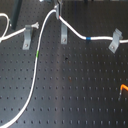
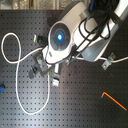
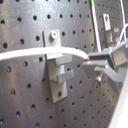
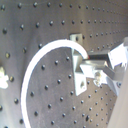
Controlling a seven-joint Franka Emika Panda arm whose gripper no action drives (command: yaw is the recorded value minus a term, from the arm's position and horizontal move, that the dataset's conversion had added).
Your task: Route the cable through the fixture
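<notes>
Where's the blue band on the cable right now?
In the first exterior view the blue band sits on the cable between the middle clip and the slanted clip toward the first exterior view's right.

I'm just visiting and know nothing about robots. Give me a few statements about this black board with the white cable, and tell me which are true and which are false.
1. The white cable carries a green band and a blue band. True.
2. Three grey clips stand on the perforated board in the first exterior view. True: the left clip, the middle clip and the slanted right clip.
3. The short orange hex key lies at the first exterior view's left edge. False: it lies at the first exterior view's right edge.
4. The cable is black. False: it is white.
5. The gripper is far from every clip. False: in the first wrist view it sits right beside one.
</notes>
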